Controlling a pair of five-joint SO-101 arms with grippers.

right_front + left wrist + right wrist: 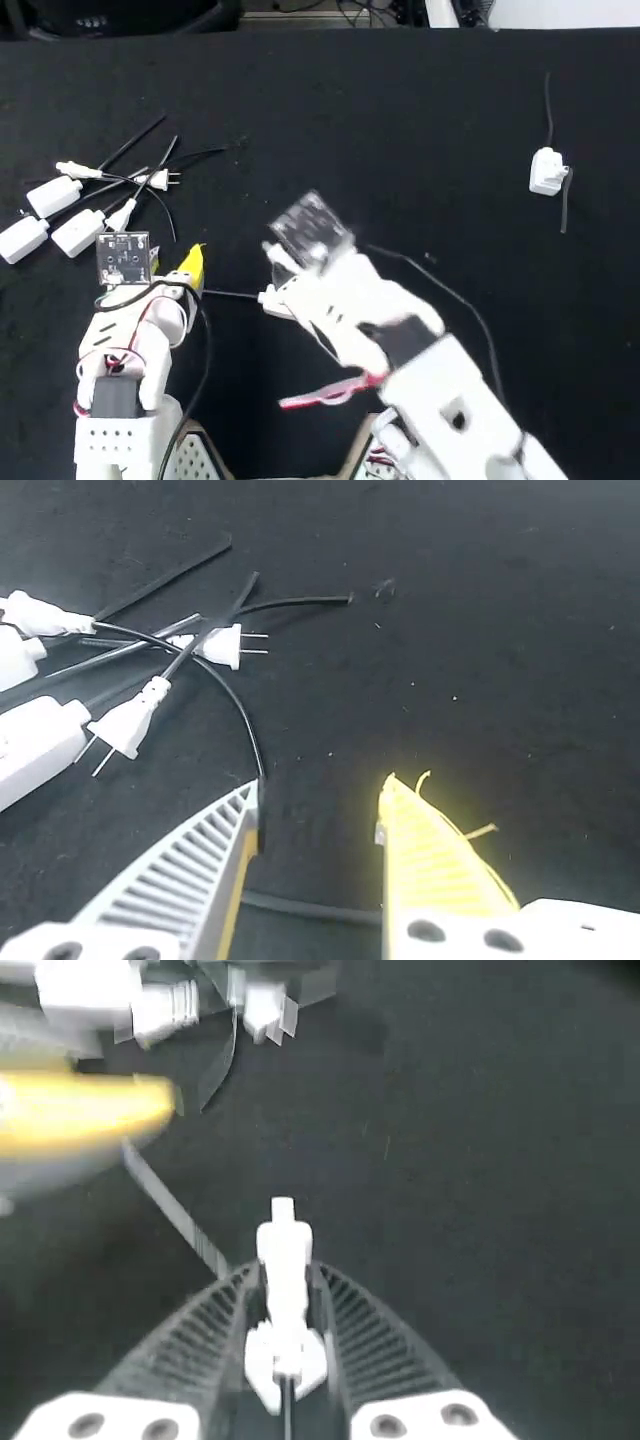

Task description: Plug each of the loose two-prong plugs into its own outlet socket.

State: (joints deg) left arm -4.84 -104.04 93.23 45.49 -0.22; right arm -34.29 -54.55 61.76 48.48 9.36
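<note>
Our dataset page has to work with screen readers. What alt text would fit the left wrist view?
The left gripper hangs open above a black table, with a black cord passing beneath it. Ahead lie a loose white two-prong plug, a second plug and a white outlet block.

Left hand (pixel 318 792) hangs low, partly open; right hand (pixel 285 1278) is clamped around a plug (pixel 283 1240).
</note>
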